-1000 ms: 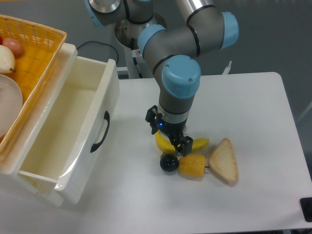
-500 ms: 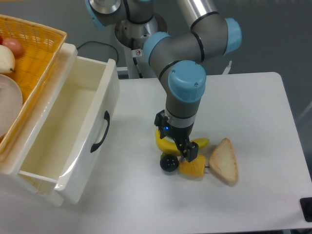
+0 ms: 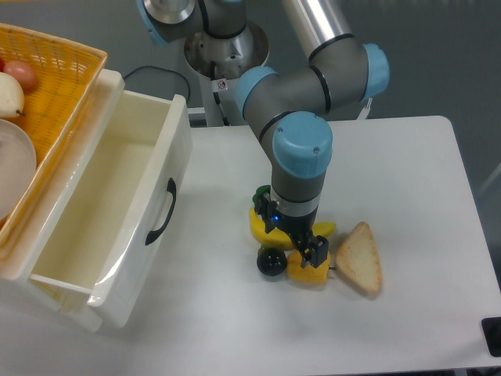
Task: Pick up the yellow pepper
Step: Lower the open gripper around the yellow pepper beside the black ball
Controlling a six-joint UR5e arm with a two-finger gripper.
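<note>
Camera view, fixed, looking down on the desk (image 3: 407, 157). Arm is bent over the cluster of toys right of centre. The pincer (image 3: 307, 252) is still high, over the banana just behind the yellow pepper (image 3: 308, 272), one dark finger (image 3: 319, 251) showing against its top right. Fingers are spread well above the pepper, not closed on it; the far finger shows at the wrist's left. Pepper rests on the desk, touching or just beside the black ball (image 3: 272, 262) on its left, with the bread slice (image 3: 360, 258) just beside its right. The banana (image 3: 270, 229) lies right behind it, partly under the wrist. White open drawer (image 3: 117, 211) and the wicker basket (image 3: 55, 78) are well apart to the left.

Step in hand: final descent and grasp. To do it well, centre over the pepper, then drop straight down so the fingers straddle the pepper lobes only, keep clear of the ball and banana, and close only once the fingers are below the widest part. The lumpy shape may slip if pinched high.

Versus half a second ago: the wrist has shifted right and down, still over the banana, with one finger over the pepper. The pepper, ball and bread have not moved.
</note>
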